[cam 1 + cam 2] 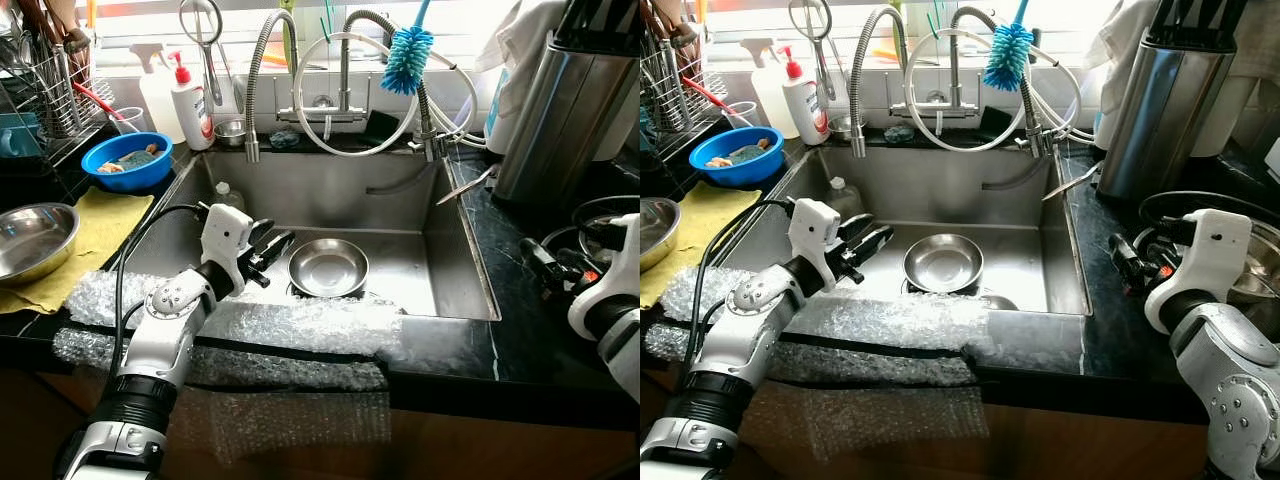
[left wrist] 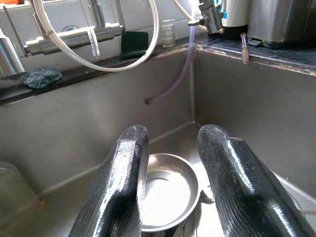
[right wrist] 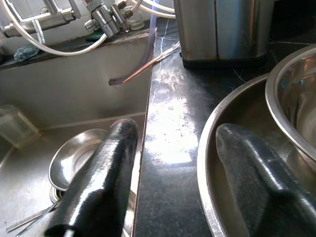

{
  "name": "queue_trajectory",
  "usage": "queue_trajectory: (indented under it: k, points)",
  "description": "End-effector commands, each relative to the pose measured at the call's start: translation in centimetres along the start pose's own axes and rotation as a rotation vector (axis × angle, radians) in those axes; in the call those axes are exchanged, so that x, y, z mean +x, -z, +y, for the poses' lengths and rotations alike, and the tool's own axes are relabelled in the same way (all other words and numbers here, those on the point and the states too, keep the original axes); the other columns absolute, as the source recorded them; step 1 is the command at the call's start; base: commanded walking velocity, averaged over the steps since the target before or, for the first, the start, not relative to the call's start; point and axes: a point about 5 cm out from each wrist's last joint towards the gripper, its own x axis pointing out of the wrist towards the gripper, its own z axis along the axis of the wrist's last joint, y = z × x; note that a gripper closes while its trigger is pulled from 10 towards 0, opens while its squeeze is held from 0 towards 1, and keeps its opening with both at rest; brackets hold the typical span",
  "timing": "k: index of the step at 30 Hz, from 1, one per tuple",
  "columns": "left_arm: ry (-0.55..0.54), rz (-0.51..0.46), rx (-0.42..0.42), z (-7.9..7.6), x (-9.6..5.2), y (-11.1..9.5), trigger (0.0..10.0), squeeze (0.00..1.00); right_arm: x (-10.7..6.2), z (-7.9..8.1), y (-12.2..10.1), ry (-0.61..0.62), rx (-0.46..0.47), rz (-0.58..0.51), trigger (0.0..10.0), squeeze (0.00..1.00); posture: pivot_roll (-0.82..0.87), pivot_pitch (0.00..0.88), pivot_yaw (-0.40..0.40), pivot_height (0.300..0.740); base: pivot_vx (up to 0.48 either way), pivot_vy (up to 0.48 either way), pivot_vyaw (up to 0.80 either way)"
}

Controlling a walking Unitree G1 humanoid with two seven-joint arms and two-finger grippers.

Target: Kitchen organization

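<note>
While the left gripper (image 1: 275, 248) hangs over the left part of the sink (image 1: 455, 250), its two fingers (image 2: 121, 182) stand apart with nothing between them, pointing toward a steel bowl (image 1: 328, 267) on the sink floor. The fingertips are well above the bowl's rim without touching it. The bowl sits upright, near the middle of the basin, and some cutlery (image 3: 29, 219) lies on the floor close by it. A small clear bottle (image 1: 227, 196) stands in the back left corner of the basin.

The right gripper (image 1: 1130, 262) is over the dark counter (image 1: 530, 320) to the right of the sink, fingers (image 3: 101, 182) spread wide and empty. One finger lies above the counter edge, the other above the rim of a large steel basin (image 3: 217, 163) that holds a second bowl (image 3: 291, 103).

Bubble wrap (image 1: 300, 325) covers the front edge of the sink. Behind the basin are the tap (image 1: 262, 80), looped hoses (image 1: 380, 140) and a blue brush (image 1: 407, 55). A soap bottle (image 1: 190, 100) and a blue dish (image 1: 127, 160) stand at the back left, with another steel bowl (image 1: 35, 235) on a yellow cloth (image 1: 105, 225). A tall steel canister (image 1: 560, 110) stands at the back right.
</note>
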Motion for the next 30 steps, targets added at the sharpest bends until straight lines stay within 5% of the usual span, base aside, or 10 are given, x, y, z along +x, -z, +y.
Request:
queue_trajectory:
  k: [1, 20, 30]
  points:
    - [0.009, 0.011, 0.004, 0.0, -0.1, 0.1, 10.0, 0.00, -0.2, 0.3, -0.4, 0.003, -0.001, -0.006, 10.0, 0.00, -0.23, 0.000, 0.046, 0.740, 0.000, 0.000, 0.00]
    - [0.013, 0.025, -0.002, -0.1, -0.1, 0.2, 10.0, 0.00, 0.1, -0.3, 1.2, 0.041, 0.067, 0.070, 10.0, 0.00, -0.22, 0.000, 0.043, 0.740, 0.000, 0.000, 0.00]
    - [0.013, 0.030, 0.005, 0.0, -0.2, 0.2, 10.0, 0.00, 0.4, 0.7, 1.8, -0.014, 0.099, 0.082, 10.0, 0.00, -0.21, 0.000, 0.046, 0.740, 0.000, 0.000, 0.00]
